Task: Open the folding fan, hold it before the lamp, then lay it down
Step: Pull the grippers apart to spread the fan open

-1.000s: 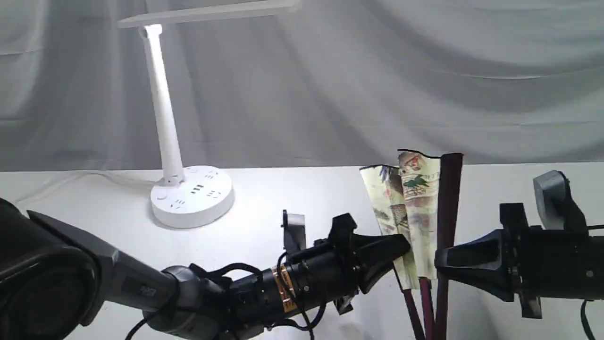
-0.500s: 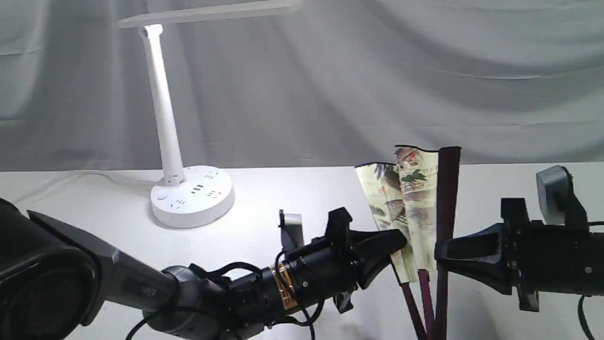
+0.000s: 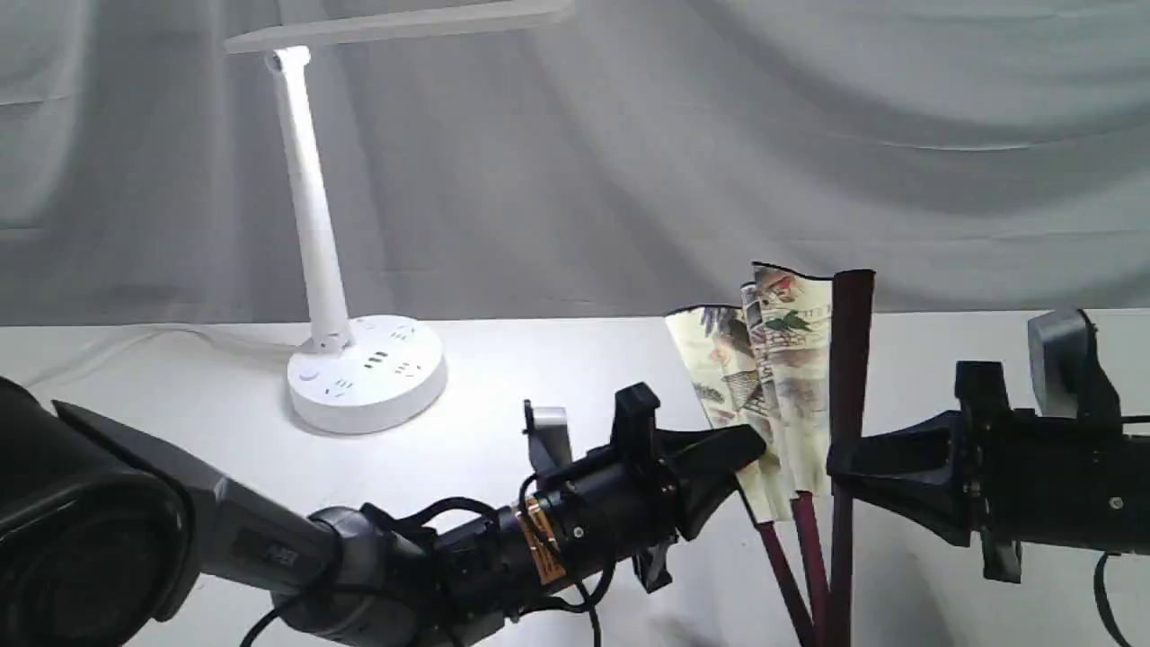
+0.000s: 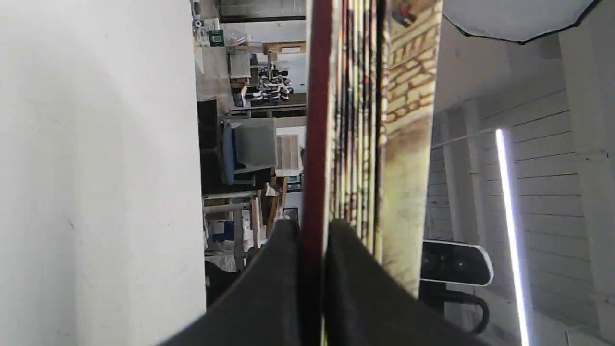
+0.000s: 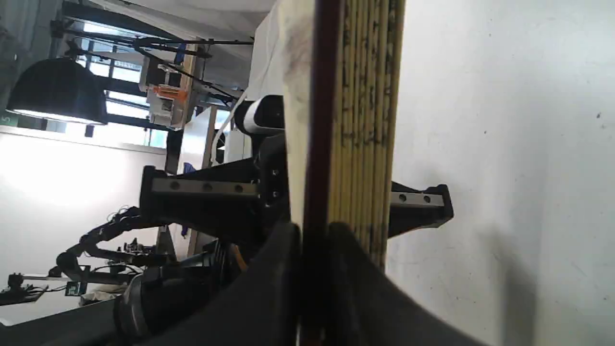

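Left wrist view has the left hand (image 4: 313,228) closed narrow on one dark maroon outer stick of the folding fan (image 4: 365,120), with the stacked pleats lying just beside that stick. The right hand (image 5: 314,230) is clamped the same way on the opposite outer stick. Each hand taking one guard looks deliberate, since drawing them apart should spread the pleats. Only a small wedge of painted paper is open, so the opening step seems barely begun.

In the exterior view the fan stands upright between the two hands, toward the front right of the surface (image 3: 539,359). Its pivot end runs out of frame below, so I cannot tell whether it touches down. The lamp (image 3: 310,207) stands near the back edge, left of middle. It appears lit and is well apart from the fan, which is not yet before it.

Count: one fan, one lamp, two hands, and three maroon sticks showing beneath the paper.
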{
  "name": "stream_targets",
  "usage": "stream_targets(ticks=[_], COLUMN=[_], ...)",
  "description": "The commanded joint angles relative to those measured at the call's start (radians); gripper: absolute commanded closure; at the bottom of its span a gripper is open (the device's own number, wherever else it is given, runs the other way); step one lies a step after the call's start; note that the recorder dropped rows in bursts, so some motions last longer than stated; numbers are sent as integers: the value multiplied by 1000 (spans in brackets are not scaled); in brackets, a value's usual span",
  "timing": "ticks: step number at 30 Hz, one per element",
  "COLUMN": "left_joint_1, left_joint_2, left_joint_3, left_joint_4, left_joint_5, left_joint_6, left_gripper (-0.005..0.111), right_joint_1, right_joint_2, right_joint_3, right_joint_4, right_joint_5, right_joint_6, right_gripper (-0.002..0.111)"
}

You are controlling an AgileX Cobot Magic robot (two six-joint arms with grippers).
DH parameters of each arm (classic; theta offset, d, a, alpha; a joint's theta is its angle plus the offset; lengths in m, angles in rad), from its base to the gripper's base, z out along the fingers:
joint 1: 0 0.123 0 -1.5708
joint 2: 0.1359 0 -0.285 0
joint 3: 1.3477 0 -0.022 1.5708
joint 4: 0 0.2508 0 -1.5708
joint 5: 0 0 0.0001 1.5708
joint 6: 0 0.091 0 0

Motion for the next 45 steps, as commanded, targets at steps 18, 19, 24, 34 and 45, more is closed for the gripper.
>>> stream_targets(ticks=[18, 19, 24, 34, 45], left_joint_1=[-6, -6, -6, -6, -6], left_joint_2=[-140, -150, -202, -299, -358], left_joint_3=[218, 237, 339, 439, 485], left_joint_4=[-158, -176, -276, -361, -515], left_joint_5=[5, 5, 5, 5, 5], left_joint_6=[71, 77, 101, 160, 239], left_gripper=[107, 107, 107, 107, 107], right_joint_1=[-4, -4, -23, -62, -127], right_joint_2=[24, 24, 24, 24, 25], right_joint_3=[2, 2, 2, 2, 2], right_joint_4=[60, 62, 74, 99, 117], right_joint_5=[16, 16, 16, 16, 16], right_joint_6=[-69, -69, -71, -71, -91], right_gripper=[108, 108, 108, 108, 108])
